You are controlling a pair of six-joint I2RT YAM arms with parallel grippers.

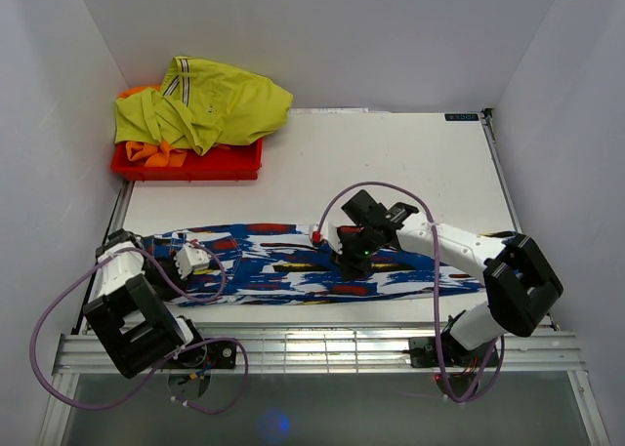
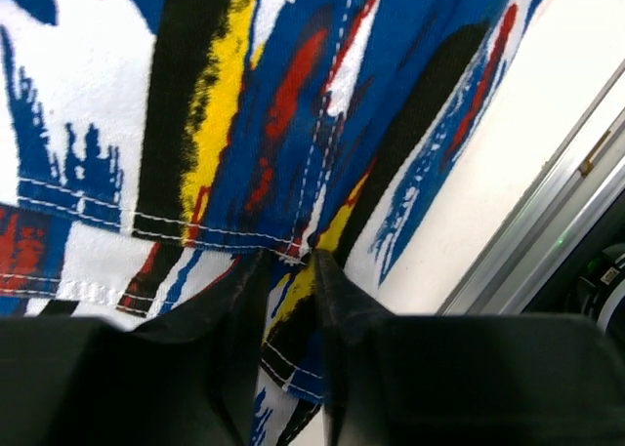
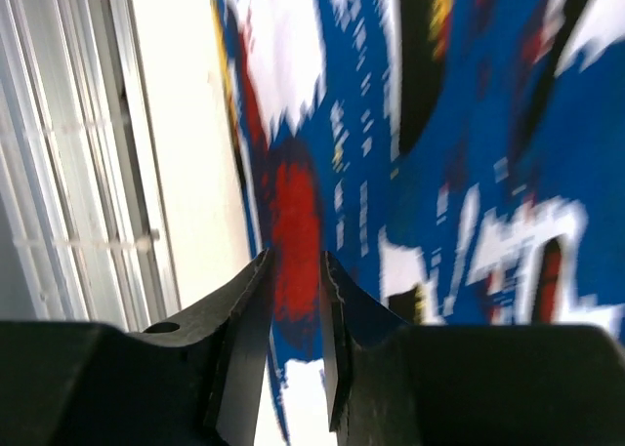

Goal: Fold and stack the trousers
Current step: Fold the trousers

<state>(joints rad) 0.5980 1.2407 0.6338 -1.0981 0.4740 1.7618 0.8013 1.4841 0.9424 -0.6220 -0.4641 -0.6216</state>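
Looking from the overhead camera, I start at the far left, where a red bin holds a yellow-green garment heaped over an orange garment, well apart from my work. Nearer to me the trousers lie flat and lengthwise on the white table, running from the left side almost to the right edge, close to the near rail. My left gripper sits at their left end. On its wrist camera the fingers stand close together just below a stitched hem, with yellow and black cloth bunched in the narrow slot between them, but they are opening, not pinching the fabric. Moving right, my right gripper is down on the middle of the trousers, at their near edge. Its wrist picture is blurred: the fingers are narrow, a red blotch shows through the gap, and I cannot tell whether cloth is caught.
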